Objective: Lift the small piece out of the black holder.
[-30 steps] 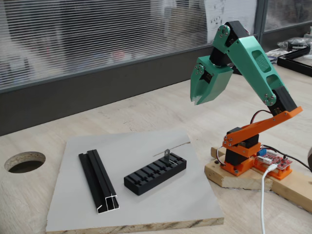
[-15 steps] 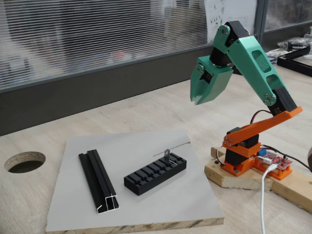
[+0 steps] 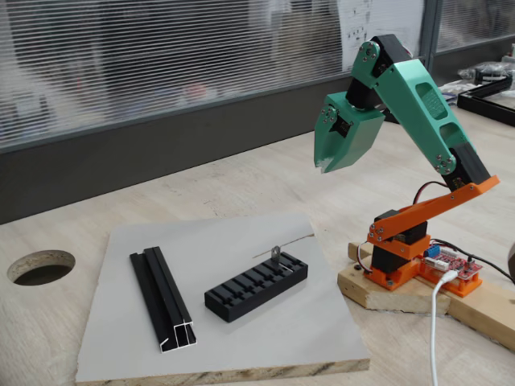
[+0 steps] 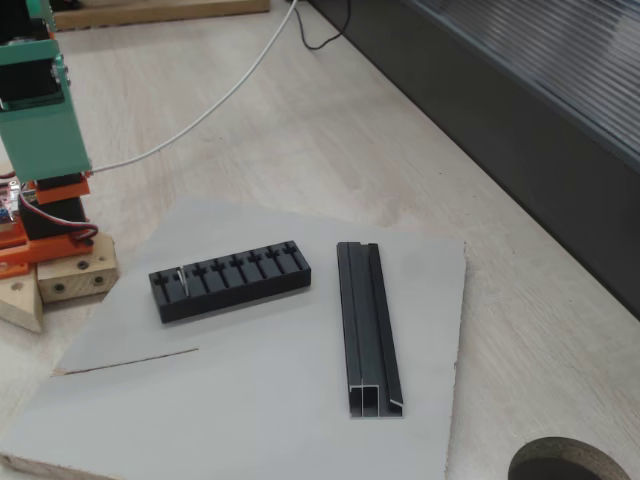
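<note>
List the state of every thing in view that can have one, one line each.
gripper: raised high above the board, holding nothing; shut.
small piece: upright in the second slot from the end of the black holder, not lifted.
black holder: flat on the grey board, its other slots empty.
black channel rail: lying flat on the board, apart from the holder.
grey board: flat on the wooden table.

We see the hand (image 3: pixel 327 166) hanging high, well above the grey board (image 3: pixel 241 338), with open air beneath it. The small piece (image 3: pixel 276 254) stands upright near the end of the black holder (image 3: pixel 256 286) nearest the arm's base, with nothing crowding it. The black rail (image 3: pixel 163 298) lies well apart on the holder's far side, leaving bare board between them.
</note>
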Tool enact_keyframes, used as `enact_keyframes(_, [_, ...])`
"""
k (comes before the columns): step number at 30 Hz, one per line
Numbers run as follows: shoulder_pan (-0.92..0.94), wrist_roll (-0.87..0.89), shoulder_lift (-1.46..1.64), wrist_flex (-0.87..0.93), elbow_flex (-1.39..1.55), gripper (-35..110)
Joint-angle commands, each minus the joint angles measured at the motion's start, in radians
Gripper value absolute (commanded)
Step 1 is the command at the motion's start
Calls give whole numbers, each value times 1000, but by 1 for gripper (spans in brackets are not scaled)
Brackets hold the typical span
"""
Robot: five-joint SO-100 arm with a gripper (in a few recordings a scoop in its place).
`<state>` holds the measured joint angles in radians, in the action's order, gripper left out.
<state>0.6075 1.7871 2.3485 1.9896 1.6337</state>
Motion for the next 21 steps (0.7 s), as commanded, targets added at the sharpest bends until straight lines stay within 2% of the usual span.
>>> enact_keyframes(1, [12, 9, 41, 31, -18, 11])
enact_keyframes(21, [9, 12, 41, 31, -18, 11])
